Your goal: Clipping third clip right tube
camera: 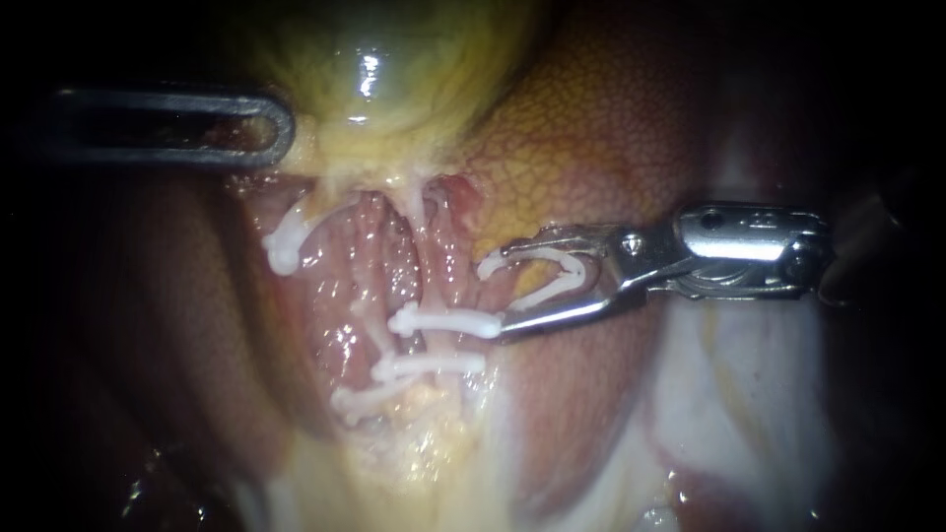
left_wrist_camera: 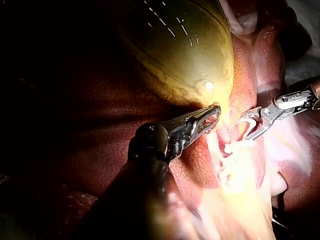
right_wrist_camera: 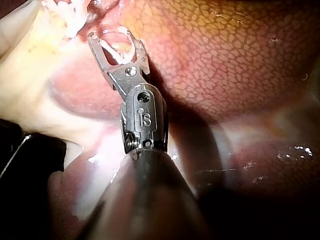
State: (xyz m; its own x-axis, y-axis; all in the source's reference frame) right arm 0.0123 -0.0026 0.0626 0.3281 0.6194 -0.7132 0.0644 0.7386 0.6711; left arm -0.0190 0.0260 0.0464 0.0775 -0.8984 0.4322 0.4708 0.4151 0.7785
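My right instrument comes in from the right with its jaws spread wide around an open white clip, each jaw touching one leg of it. The clip's mouth faces the right tube and stands just beside it, above two white clips closed across that tube. The lower jaw's tip touches the end of the upper closed clip. In the right wrist view the loaded clip sits between the jaws. My left instrument is shut on the gallbladder at its lower edge.
Another white clip sits on the left tube, and one more lies low in the dissected bed. Liver rises behind my right instrument. Pale fatty tissue lies below it.
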